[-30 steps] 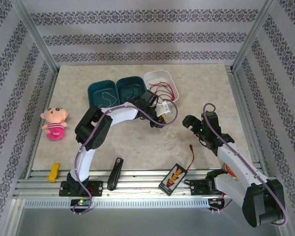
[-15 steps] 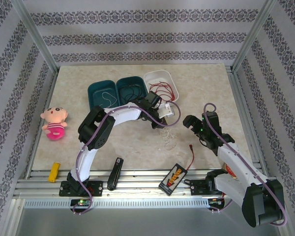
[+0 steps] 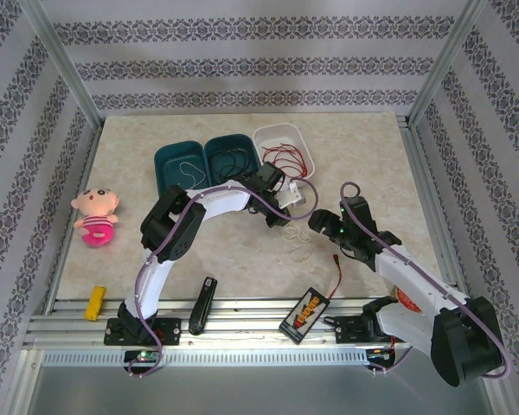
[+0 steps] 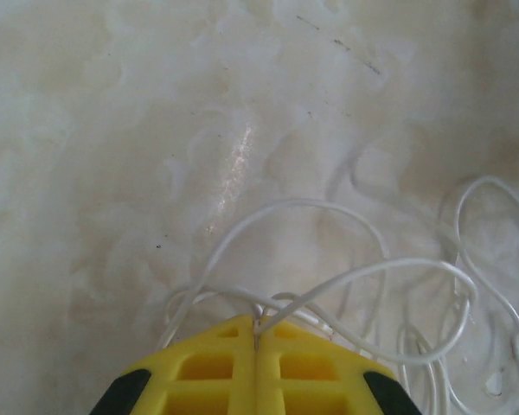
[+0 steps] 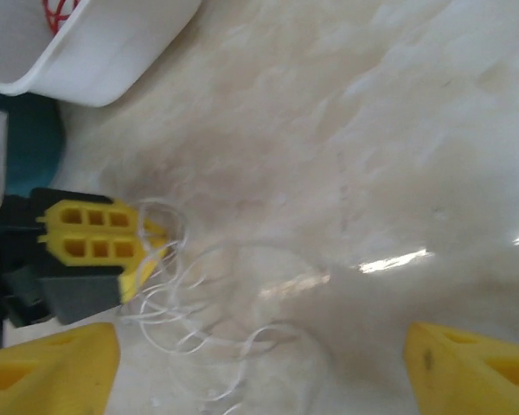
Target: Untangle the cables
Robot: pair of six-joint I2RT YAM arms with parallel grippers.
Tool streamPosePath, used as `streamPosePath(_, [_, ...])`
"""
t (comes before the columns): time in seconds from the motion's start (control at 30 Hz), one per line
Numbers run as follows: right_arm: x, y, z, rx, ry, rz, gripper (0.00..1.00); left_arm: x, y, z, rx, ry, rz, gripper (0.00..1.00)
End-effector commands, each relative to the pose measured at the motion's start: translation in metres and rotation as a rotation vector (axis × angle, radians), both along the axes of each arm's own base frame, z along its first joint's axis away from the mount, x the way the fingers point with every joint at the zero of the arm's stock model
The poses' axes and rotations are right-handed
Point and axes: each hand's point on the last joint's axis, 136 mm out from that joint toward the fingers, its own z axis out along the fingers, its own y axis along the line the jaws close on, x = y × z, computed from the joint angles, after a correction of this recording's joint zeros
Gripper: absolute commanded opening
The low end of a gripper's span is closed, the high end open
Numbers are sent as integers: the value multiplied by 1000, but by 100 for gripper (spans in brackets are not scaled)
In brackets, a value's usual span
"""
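L gripper [image 3: 285,212] sat over mid-table w/ jaws pinched fully together on a strand of the white cable [image 3: 296,249]. In the L wrist view the yellow fingertips [image 4: 169,359] met w/ no gap & the wire [image 4: 398,264] came straight out of the seam. Rest of that cable lay in loose loops on the marble tabletop [image 3: 372,147], on the near side of the L gripper. R gripper [image 3: 316,223] was just beside it to the right, fingers spread wide, nothing between them. Its wrist view showed the loops [image 5: 182,320] on the table below; couldn't tell if it touched them. Red cable [image 3: 287,160] lay coiled in the white tray [image 3: 277,131] at the back. Black cable [image 3: 233,162] lay in the teal bin [image 3: 229,138] next to it. A thin pale wire [image 3: 186,169] lay in the far-left teal bin [image 3: 160,164]. Pink doll [image 3: 95,216] sat at the L edge. Along the near edge were a yellow block [image 3: 93,303], a black bar [image 3: 203,304] & a black-and-yellow box [image 3: 304,311] w/ its short red lead [image 3: 337,272].
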Motion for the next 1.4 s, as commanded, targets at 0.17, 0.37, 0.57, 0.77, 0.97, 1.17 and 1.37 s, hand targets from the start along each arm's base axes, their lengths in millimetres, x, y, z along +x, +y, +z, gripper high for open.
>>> streamPosePath(0.17, [-2, 27, -2, -6, -22, 121, 63, -3, -3, 6, -32, 28, 39, 0])
streamPosePath(0.37, [4, 31, -6, -34, -15, 150, 55, -2, -4, 6, -36, 30, 40, 0])
streamPosePath(0.57, [8, 44, -17, -64, 13, 207, 49, -3, -5, 8, -47, 33, 43, 0])
streamPosePath(0.77, [15, 48, -24, -113, 18, 233, 50, -4, -5, 10, -55, 35, 42, 0])
streamPosePath(0.97, [18, 41, -42, -159, 54, 215, 45, -5, -4, 13, -63, 30, 42, 0])
streamPosePath(1.17, [24, 33, -46, -198, 55, 187, 36, -6, -3, 14, -73, 34, 40, 0])
streamPosePath(1.37, [28, 20, -44, -234, 39, 136, 14, -6, -2, 14, -78, 32, 47, 0])
